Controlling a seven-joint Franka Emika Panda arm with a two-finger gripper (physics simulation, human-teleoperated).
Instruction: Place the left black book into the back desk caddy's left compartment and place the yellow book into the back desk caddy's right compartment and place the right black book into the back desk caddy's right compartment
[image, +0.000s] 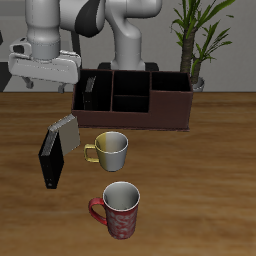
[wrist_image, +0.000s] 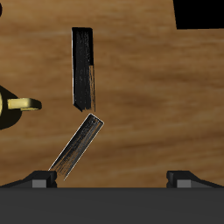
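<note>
Two books sit on the wooden counter (image: 200, 160) right now: a black book (image: 50, 160) standing thin and dark near the front, and a greyish-covered book (image: 67, 133) leaning touching it. One desk caddy (image: 165, 105) at the back already holds a black book (image: 91, 95). Two mugs: one yellow-handled mug (image: 108, 150), one red mug (image: 120, 209). The tool (wrist_image: 112, 178) hangs above with its fingers spread, holding nothing.

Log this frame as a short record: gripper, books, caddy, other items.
gripper: gripper open, fingers wide apart, holding nothing
books on table: black book standing on edge; second book leaning beside it, colour unclear
caddy: desk caddy, one dark book in an end compartment
other: yellow-handled mug, red mug, plant
</note>
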